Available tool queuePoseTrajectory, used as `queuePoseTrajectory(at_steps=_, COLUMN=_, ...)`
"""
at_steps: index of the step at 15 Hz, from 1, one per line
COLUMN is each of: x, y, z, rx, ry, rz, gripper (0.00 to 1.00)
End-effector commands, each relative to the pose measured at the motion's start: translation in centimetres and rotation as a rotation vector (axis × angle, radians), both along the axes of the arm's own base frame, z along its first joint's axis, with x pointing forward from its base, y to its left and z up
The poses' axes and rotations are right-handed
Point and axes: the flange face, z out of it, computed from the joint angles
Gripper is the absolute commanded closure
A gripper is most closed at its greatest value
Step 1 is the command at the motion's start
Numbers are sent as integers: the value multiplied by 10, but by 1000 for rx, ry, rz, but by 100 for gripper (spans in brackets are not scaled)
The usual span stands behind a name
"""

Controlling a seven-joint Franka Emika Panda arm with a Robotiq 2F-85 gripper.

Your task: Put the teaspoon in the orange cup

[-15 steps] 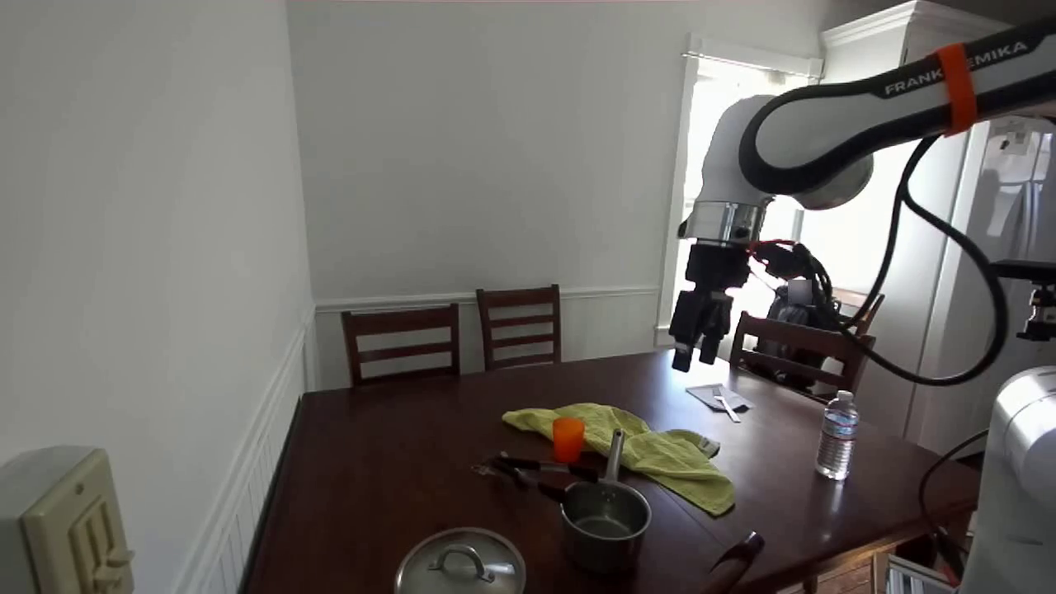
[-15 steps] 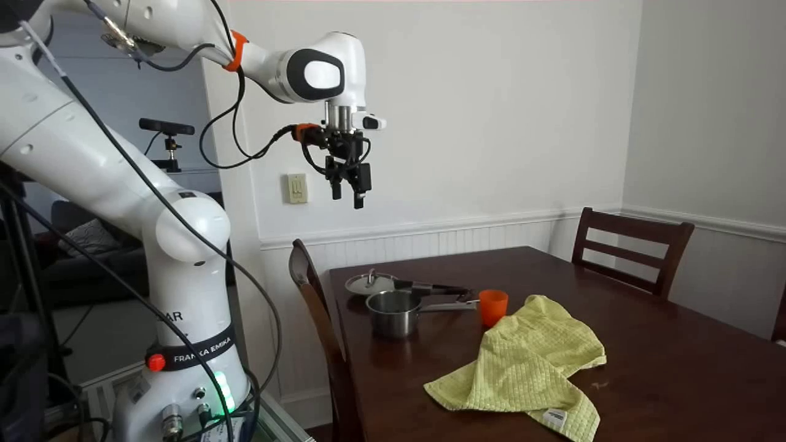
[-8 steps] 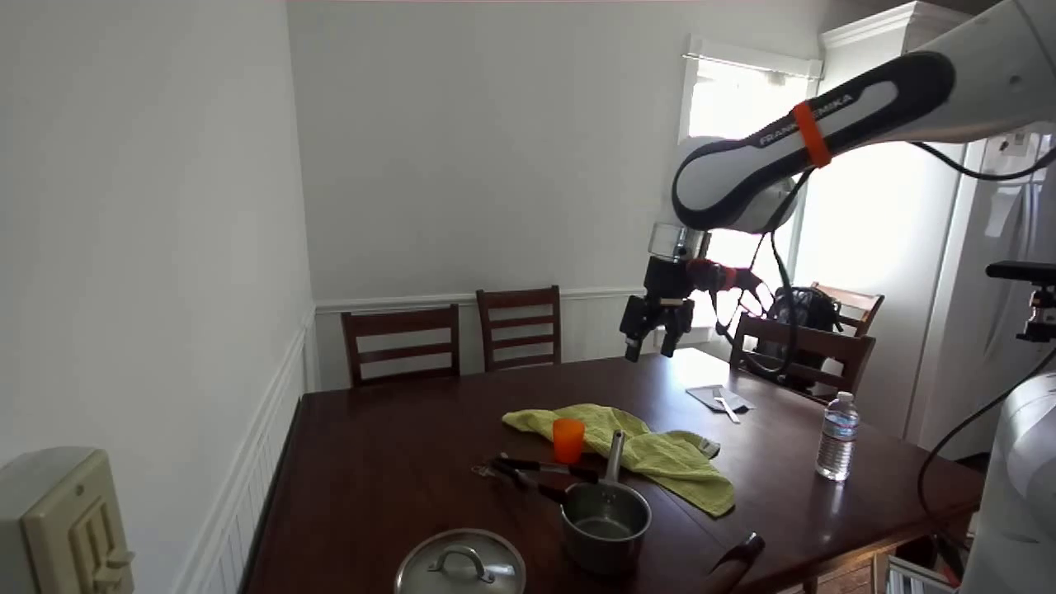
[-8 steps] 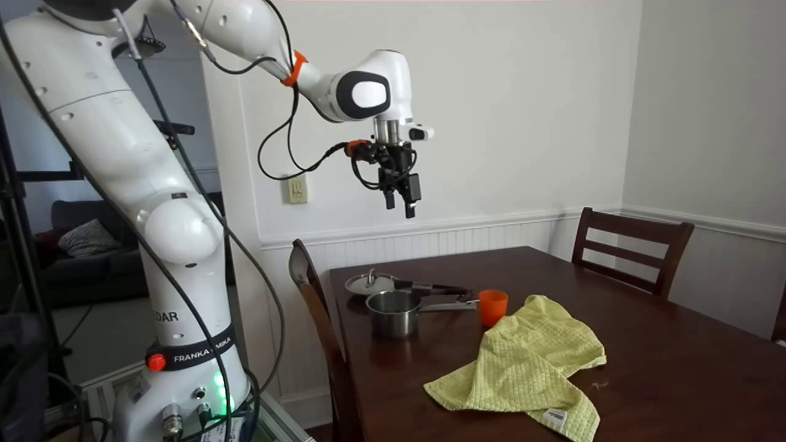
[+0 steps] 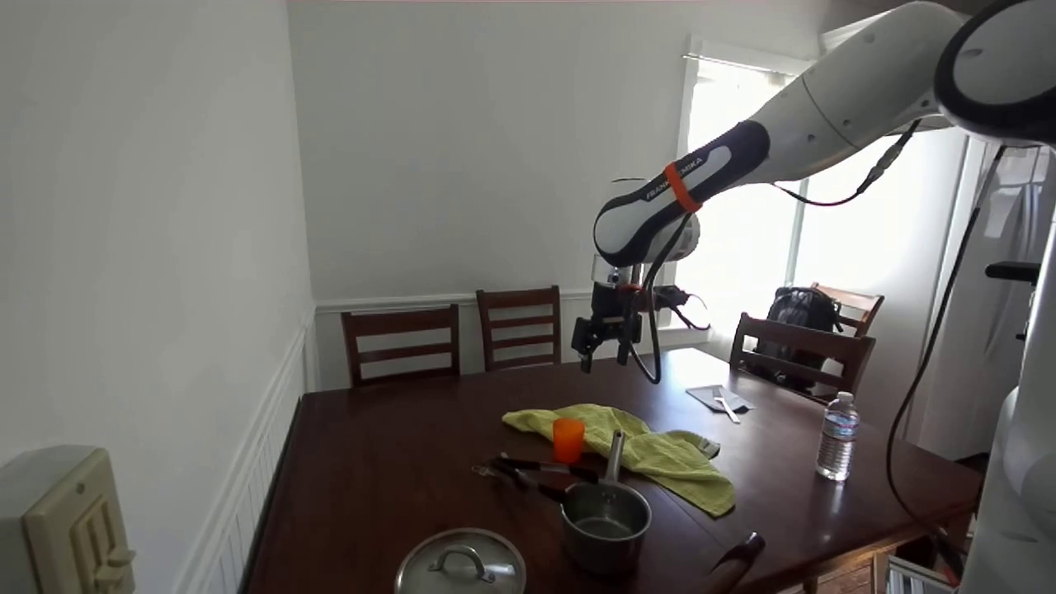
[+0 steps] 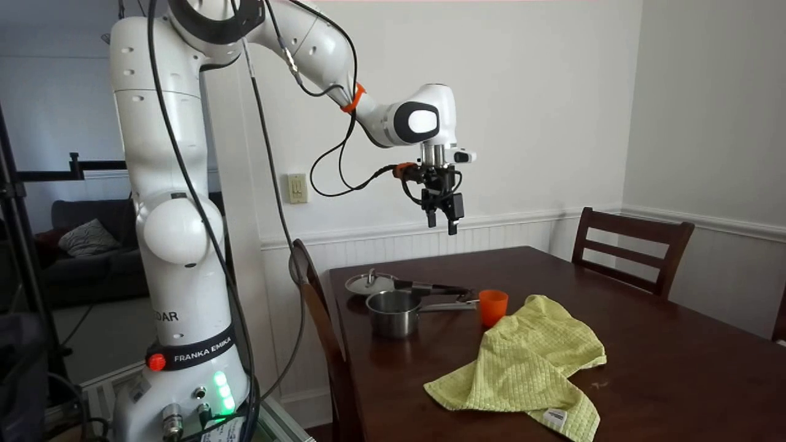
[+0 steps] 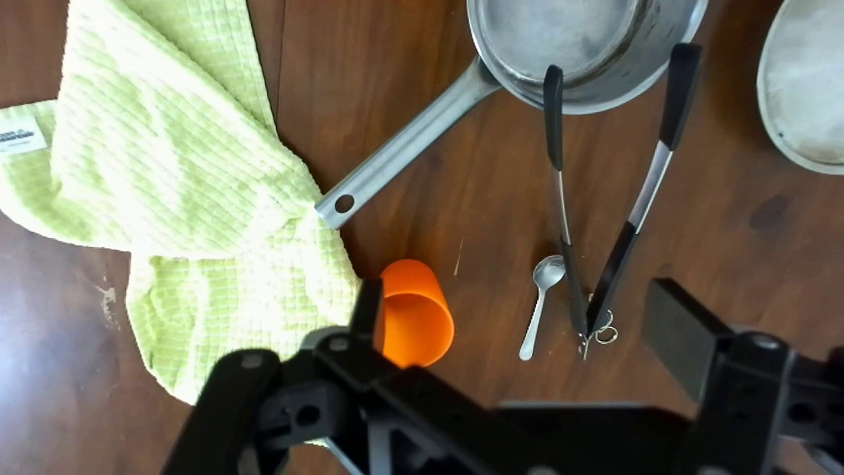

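Two empty fingers [image 7: 682,340] stand wide apart in the wrist view, the spoon [image 7: 537,313] on the surface [image 7: 488,218] between cup [image 7: 419,320] and tongs [image 7: 614,277]. Both exterior views show them high up: likely the approach, lowering to the spoon next.

The gripper [image 7: 517,300] is above the surface [image 7: 455,218]. Wrist view, framed between jaws: cup [image 7: 419,326] at left, partly behind left jaw; teaspoon [image 7: 541,295] mid-gap; tongs [image 7: 612,277] just right of that. Left of gripper: cloth [image 7: 191,171]. Ahead: pot [image 7: 560,33]; ahead-right: lid [image 7: 808,79].

Bent arm [image 6: 142,129], downward jaws apart
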Motion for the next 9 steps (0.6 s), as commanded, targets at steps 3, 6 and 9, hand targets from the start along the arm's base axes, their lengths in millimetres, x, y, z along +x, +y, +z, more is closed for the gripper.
queuePoseTrajectory(at_steps=3, x=5, y=-2, z=1, rx=-2, ry=0, rz=-2, gripper=0)
queuePoseTrajectory(at_steps=6, x=5, y=-2, z=2, rx=-2, ry=-3, rz=-2, gripper=0)
queuePoseTrajectory(at_steps=9, x=18, y=-9, z=-5, rx=34, ry=8, rz=-47, gripper=0)
